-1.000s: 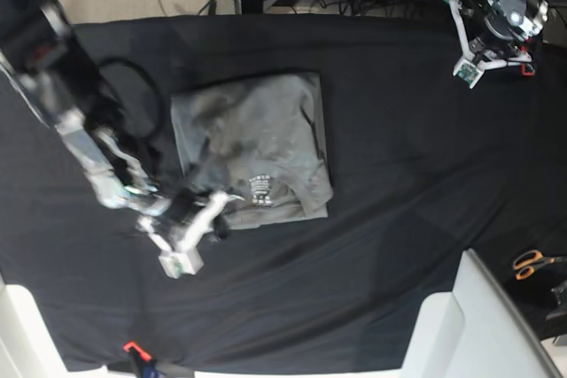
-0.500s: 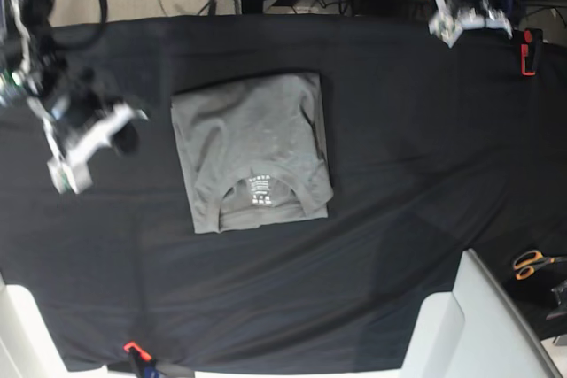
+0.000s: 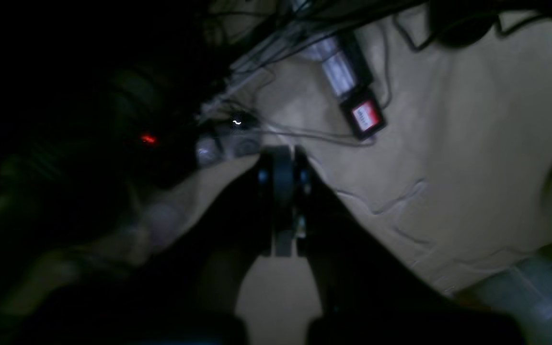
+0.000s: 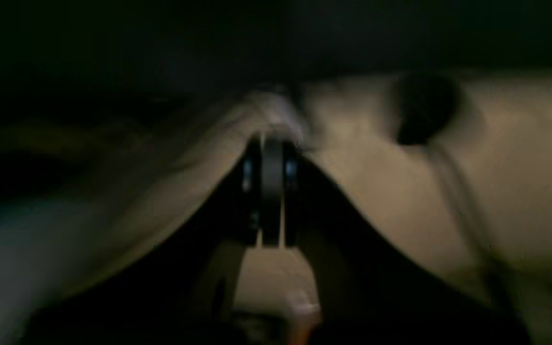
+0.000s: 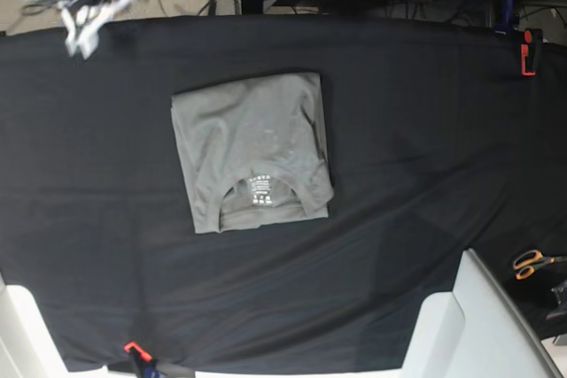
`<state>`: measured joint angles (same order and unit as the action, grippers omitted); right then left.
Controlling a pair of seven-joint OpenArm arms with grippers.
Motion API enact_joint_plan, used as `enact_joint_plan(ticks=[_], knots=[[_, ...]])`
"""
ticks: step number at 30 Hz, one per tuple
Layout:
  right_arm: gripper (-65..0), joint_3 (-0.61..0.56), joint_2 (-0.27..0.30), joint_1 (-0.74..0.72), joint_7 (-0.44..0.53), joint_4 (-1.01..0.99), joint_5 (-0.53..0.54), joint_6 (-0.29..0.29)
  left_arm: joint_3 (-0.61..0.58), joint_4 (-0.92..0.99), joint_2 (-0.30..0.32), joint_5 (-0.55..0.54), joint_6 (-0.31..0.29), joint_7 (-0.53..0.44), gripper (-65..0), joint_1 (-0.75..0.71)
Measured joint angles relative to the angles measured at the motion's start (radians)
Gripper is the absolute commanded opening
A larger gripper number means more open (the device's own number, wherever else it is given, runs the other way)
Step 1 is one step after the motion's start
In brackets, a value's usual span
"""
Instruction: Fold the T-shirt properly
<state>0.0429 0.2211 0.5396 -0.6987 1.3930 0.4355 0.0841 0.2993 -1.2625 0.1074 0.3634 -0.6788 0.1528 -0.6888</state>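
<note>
The left gripper [image 3: 283,201] hangs with jaws pressed together over a beige floor [image 3: 472,158]; cables [image 3: 276,72] at twelve o'clock, a red light [image 3: 147,139] at nine.

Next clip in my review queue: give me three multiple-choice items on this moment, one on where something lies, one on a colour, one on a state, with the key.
1. Where do the orange-handled scissors lie?
A. On the folded shirt
B. At the right edge of the base view, off the cloth
C. By the blue object at the top

2. What colour is the cloth under the light-grey cotton T-shirt?
A. Black
B. White
C. Blue

3. In what state is the T-shirt?
A. Spread flat with sleeves out
B. Hanging from a gripper
C. Folded into a compact rectangle, neckline label up

Key: 1 B, the scissors sit beside the white panel at the lower right. 2 A, black cloth surrounds the shirt. 3 C, the shirt lies as a rectangle, and both the left gripper and the right gripper are shut on nothing, away from it.
</note>
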Motion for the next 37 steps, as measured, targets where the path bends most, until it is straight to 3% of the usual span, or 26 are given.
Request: enact_joint_plan(ticks=[3, 6, 9, 12, 16, 20, 27, 32, 37], knots=[[-64.8, -0.082, -0.010, -0.006, 0.168, -0.165, -0.103, 0.021, -0.002, 0.227, 0.009, 0.006, 0.131, -0.102, -65.0, 0.061], [-64.8, -0.128, -0.027, -0.053, 0.260, -0.372, -0.108, 0.029, 0.000, 0.487, 0.051, 0.000, 0.179, -0.253, -65.0, 0.150], [-64.8, -0.142, -0.032, -0.119, 0.314, -0.587, -0.119, 0.011, 0.001, 0.722, 0.084, 0.000, 0.191, -0.376, -65.0, 0.235], [-64.8, -0.142, -0.045, -0.186, 0.464, -0.808, -0.118, 0.016, 0.001, 0.927, 0.108, 0.000, 0.183, -0.479, -65.0, 0.312], [-64.4, -0.145, -0.056, -0.271, 0.682, -1.083, -0.111, 0.027, -0.041, 1.061, 0.136, 0.063, 0.185, -0.511, -65.0, 0.419], [-64.4, -0.142, -0.048, -0.327, 0.895, -1.295, -0.118, 0.006, -0.116, 1.154, 0.126, 0.105, 0.187, -0.527, -65.0, 0.539], [-64.4, -0.142, -0.056, -0.382, 0.903, -1.382, -0.118, 0.010, -0.219, 1.233, 0.077, 0.156, 0.409, -0.518, -65.0, 0.590], [-64.4, -0.142, -0.104, -0.341, 0.916, -1.389, -0.118, 0.013, -0.222, 1.232, 0.073, 0.152, 0.414, -0.517, -65.0, 0.591], [-64.4, -0.141, -0.088, -0.298, 1.046, -1.343, -0.118, 0.008, -0.231, 1.231, 0.076, 0.153, 0.414, -0.520, -65.0, 0.591]])
